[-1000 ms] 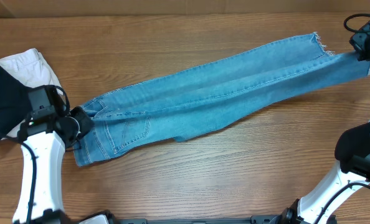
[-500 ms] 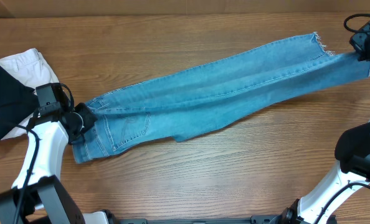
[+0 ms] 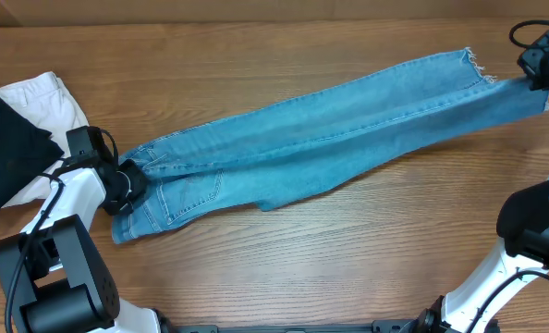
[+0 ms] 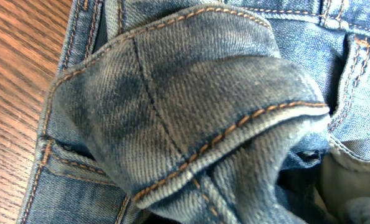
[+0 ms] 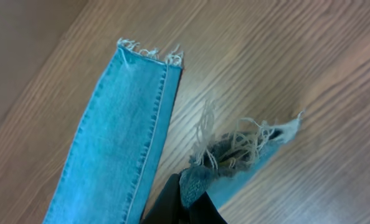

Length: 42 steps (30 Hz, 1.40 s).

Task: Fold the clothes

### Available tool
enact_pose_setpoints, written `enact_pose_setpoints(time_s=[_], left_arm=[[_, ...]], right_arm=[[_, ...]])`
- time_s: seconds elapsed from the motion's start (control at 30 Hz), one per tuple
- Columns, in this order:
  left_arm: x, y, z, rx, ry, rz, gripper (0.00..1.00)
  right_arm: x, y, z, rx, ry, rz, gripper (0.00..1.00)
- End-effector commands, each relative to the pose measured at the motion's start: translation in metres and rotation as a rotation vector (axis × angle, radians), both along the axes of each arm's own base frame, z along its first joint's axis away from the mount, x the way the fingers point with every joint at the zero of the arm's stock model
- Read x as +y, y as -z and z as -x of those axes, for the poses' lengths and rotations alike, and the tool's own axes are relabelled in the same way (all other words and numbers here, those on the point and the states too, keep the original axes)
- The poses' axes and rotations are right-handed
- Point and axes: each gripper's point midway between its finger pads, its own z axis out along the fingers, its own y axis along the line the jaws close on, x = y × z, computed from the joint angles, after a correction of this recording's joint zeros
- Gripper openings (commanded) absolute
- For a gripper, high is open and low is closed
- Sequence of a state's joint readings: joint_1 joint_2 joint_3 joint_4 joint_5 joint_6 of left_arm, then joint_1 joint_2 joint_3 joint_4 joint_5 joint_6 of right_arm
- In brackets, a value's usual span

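The light blue jeans [image 3: 330, 139] lie stretched slantwise across the table, waist at lower left, frayed ankle hems at upper right. My left gripper [image 3: 129, 183] sits at the waistband, shut on a bunched fold of denim. That fold [image 4: 191, 106], with orange stitching, fills the left wrist view and hides the fingers. My right gripper [image 3: 535, 81] is at the far right, shut on one frayed hem. In the right wrist view its dark fingertips [image 5: 194, 193] pinch that hem [image 5: 247, 143]. The other leg's hem [image 5: 126, 130] lies flat beside it.
A black folded garment [image 3: 6, 157] lies on a white folded garment [image 3: 43, 97] at the left edge, just beyond the left arm. The right arm's body [image 3: 533, 222] stands at lower right. Bare wooden tabletop [image 3: 348, 259] shows in front of the jeans.
The left arm has swung, its wrist shifting a little right and its lower link moving up into view from the bottom edge. The jeans and the right arm have stayed put.
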<state>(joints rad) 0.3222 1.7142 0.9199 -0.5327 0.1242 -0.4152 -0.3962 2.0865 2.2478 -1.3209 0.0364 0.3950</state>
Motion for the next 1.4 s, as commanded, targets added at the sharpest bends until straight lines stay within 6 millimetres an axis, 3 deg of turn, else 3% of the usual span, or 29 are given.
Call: enact_pose_setpoints(time_s=[0.0,0.17,0.4,0.67,0.8,0.9,0.93,1.0,1.03,1.2,1.37], left_arm=[[0.003,0.016,0.007,0.048,-0.016,-0.015,0.04],[0.006,0.016,0.007,0.050,-0.033,-0.030,0.04],[0.009,0.015,0.002,0.030,-0.071,-0.033,0.04],[0.009,0.015,0.001,0.028,-0.073,-0.033,0.04],[0.009,0.015,0.001,0.029,-0.071,-0.032,0.04],[0.008,0.015,0.002,0.033,-0.071,-0.030,0.04],[0.008,0.015,0.003,0.035,-0.067,-0.030,0.04],[0.007,0.016,0.005,0.043,-0.060,-0.028,0.05],[0.006,0.016,0.007,0.054,-0.060,-0.025,0.04],[0.004,0.018,0.015,0.085,-0.037,-0.024,0.04],[0.004,0.018,0.014,0.083,-0.034,-0.025,0.05]], right_arm=[[-0.006,0.002,-0.003,0.000,0.011,0.030,0.04],[-0.007,0.009,-0.007,0.003,0.009,0.029,0.04],[-0.011,0.037,-0.018,0.039,0.003,0.017,0.04],[-0.012,0.062,-0.044,0.018,-0.016,0.029,0.04],[-0.009,0.074,-0.075,-0.048,-0.041,0.054,0.04],[-0.005,0.077,-0.119,-0.175,-0.081,0.107,0.04],[-0.003,0.080,-0.133,-0.208,-0.114,0.136,0.17],[0.001,0.092,-0.150,-0.229,-0.172,0.175,0.89],[0.003,0.102,-0.152,-0.219,-0.179,0.172,1.00],[0.003,0.112,-0.144,-0.174,-0.178,0.157,1.00],[-0.022,0.120,-0.116,-0.095,-0.134,0.123,1.00]])
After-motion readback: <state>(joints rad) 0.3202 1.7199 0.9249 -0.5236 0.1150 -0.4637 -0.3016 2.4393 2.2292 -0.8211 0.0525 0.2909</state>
